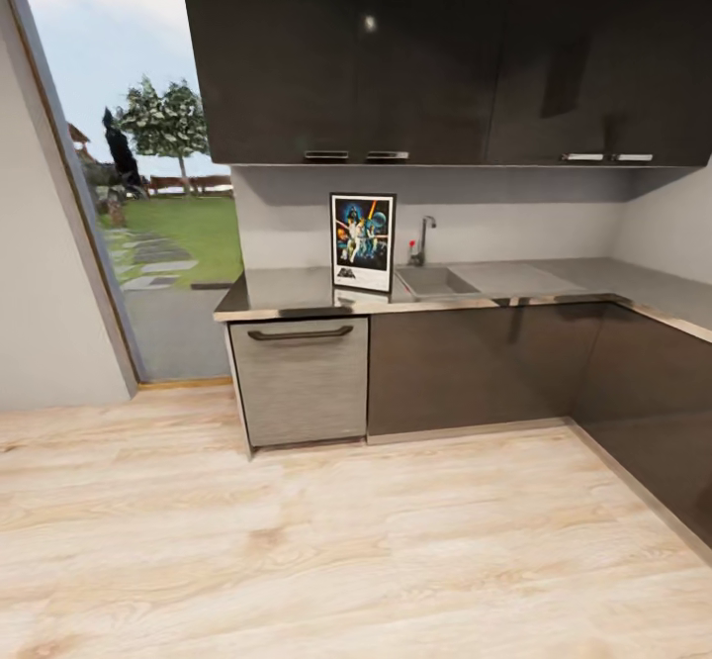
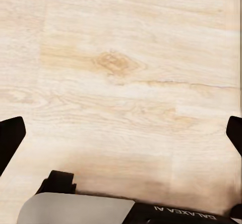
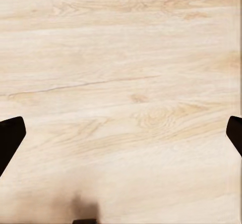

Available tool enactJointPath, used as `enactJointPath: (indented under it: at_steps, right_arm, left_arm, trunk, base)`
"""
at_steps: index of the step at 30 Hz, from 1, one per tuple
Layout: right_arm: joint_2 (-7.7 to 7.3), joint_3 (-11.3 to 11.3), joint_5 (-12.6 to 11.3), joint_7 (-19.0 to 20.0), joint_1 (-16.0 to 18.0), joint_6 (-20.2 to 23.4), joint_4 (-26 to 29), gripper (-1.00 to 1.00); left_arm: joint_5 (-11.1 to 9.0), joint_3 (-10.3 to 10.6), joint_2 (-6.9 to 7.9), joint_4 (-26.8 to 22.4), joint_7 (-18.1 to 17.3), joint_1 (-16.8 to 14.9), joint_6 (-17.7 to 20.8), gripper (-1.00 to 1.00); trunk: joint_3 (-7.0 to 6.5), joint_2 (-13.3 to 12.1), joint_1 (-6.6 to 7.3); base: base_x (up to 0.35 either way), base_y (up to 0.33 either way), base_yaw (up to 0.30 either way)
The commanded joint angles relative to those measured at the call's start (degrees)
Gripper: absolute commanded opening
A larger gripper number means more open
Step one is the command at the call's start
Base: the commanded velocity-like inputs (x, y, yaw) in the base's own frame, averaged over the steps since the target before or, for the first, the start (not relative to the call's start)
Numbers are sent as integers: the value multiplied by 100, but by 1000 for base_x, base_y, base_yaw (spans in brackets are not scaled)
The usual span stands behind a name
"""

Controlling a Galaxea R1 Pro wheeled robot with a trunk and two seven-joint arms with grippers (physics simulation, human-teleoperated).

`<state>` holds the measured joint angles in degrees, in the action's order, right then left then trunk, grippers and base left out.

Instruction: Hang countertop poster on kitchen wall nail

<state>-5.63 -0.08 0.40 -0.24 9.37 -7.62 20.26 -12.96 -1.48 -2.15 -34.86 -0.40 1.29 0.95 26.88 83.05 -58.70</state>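
The poster (image 1: 363,241) stands upright on the pale grey kitchen countertop (image 1: 287,290), clear of the grey backsplash just left of the inset sink (image 1: 435,281) and chrome tap (image 1: 425,237). It has a thin black frame, a white border and dark artwork with figures. In the left wrist view my left gripper (image 2: 121,135) is open, its dark fingertips (image 2: 11,138) far apart over wood floor. In the right wrist view my right gripper (image 3: 121,135) is open as well, with nothing between its fingers. No nail can be made out on the walls.
Dark glossy upper cabinets (image 1: 435,50) hang over the counter, which turns a corner at the right (image 1: 672,303). A steel-fronted dishwasher (image 1: 300,380) sits under the poster. A wood-framed glass wall (image 1: 138,194) and a pale wall panel (image 1: 40,273) stand at the left. Wood plank floor (image 1: 326,550) lies between me and the cabinets.
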Motion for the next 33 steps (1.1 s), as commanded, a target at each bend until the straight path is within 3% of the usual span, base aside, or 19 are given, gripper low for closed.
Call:
enactJointPath:
  at_steps: [1, 33]
  right_arm:
    - [-2, -1, 4, -2, 3, -19, -5, 100]
    - [9, 8, 16, -2, 3, -13, -5, 100]
  left_arm:
    - [-40, -14, -4, -12, -4, 3, 10, 100]
    - [-40, -10, -4, -12, -2, 3, 10, 100]
  trunk:
    - [5, 3, -3]
    - [5, 3, -3]
  base:
    - [264, -186, 0]
    - [241, -214, 0]
